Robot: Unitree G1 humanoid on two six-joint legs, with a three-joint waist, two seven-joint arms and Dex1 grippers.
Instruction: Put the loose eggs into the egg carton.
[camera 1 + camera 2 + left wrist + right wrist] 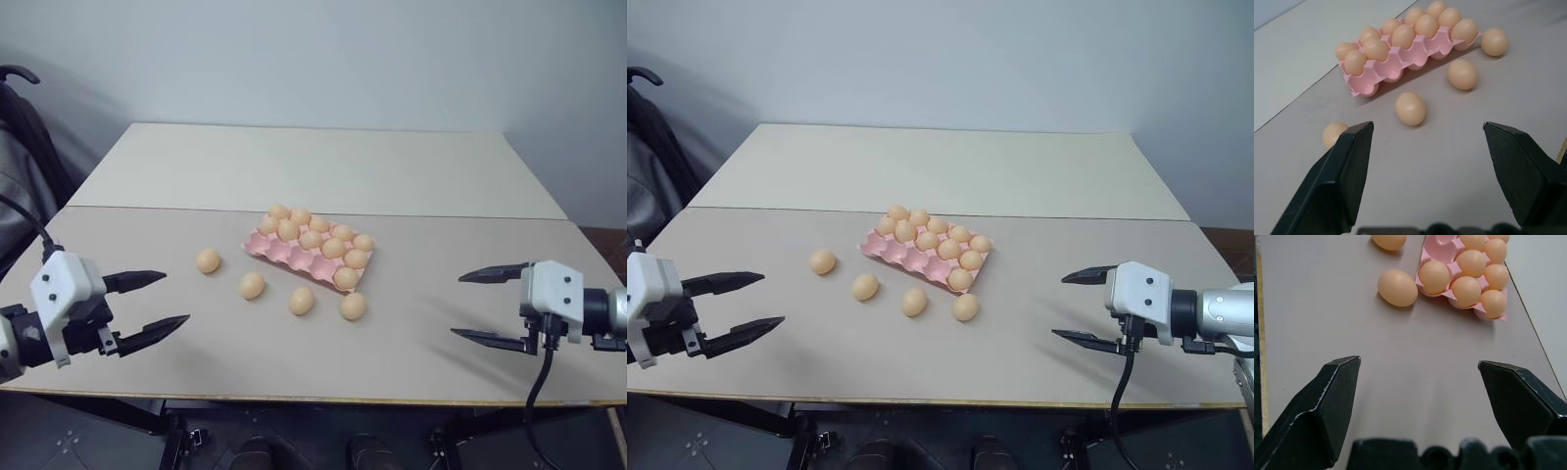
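Left eye view: the egg carton point(294, 253) sits mid-tabletop point(411, 333), its near row of cups bare except the right-end one. The loose eggs point(253, 285) lie in a line along its near side, toward the tabletop's front edge. The left gripper point(157, 302) and right gripper point(486, 305) hover over the front corners, jaws spread, holding nothing.
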